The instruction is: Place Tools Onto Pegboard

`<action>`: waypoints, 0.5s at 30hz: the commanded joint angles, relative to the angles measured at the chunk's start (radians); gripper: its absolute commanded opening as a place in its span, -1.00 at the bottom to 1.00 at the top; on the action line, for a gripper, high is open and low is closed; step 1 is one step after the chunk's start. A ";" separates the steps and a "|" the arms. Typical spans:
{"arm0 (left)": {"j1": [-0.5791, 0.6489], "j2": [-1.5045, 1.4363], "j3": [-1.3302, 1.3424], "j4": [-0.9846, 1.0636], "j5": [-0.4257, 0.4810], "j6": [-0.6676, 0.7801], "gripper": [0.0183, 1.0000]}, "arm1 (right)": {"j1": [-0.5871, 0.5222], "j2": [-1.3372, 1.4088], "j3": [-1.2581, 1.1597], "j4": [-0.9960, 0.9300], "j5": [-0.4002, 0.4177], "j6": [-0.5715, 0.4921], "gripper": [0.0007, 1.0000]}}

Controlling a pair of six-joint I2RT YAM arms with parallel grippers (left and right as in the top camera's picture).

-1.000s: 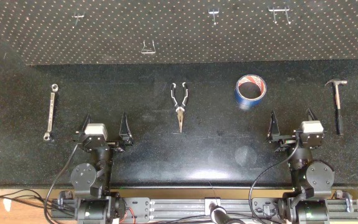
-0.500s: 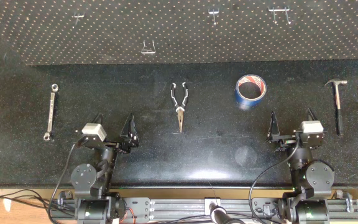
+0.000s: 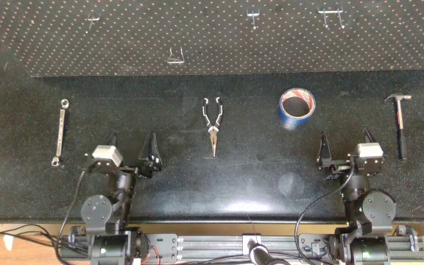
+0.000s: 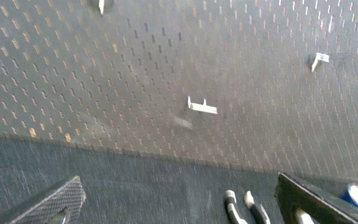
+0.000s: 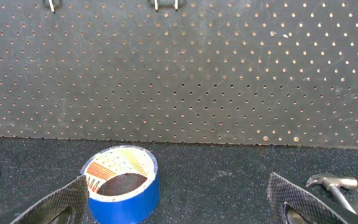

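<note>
Steel pliers (image 3: 213, 125) lie flat between my left claw (image 3: 132, 140) and right claw (image 3: 344, 138), both released; a shallow pinch could skid them.

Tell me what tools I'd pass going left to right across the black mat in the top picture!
wrench → pliers → tape roll → hammer
</note>
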 commanded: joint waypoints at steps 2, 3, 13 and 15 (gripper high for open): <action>0.078 0.382 0.251 0.100 -0.067 0.200 0.99 | 0.007 -0.007 -0.005 -0.002 -0.006 -0.018 0.87; 0.097 0.467 0.380 0.008 -0.172 0.200 0.99 | 0.007 -0.007 -0.005 -0.002 -0.006 -0.018 0.87; 0.514 0.637 0.824 -0.910 -0.442 0.622 0.99 | 0.007 -0.007 -0.005 -0.002 -0.006 -0.018 0.87; 0.623 0.637 0.824 -0.990 -0.337 0.690 0.99 | 0.007 -0.007 -0.005 -0.002 -0.006 -0.018 0.87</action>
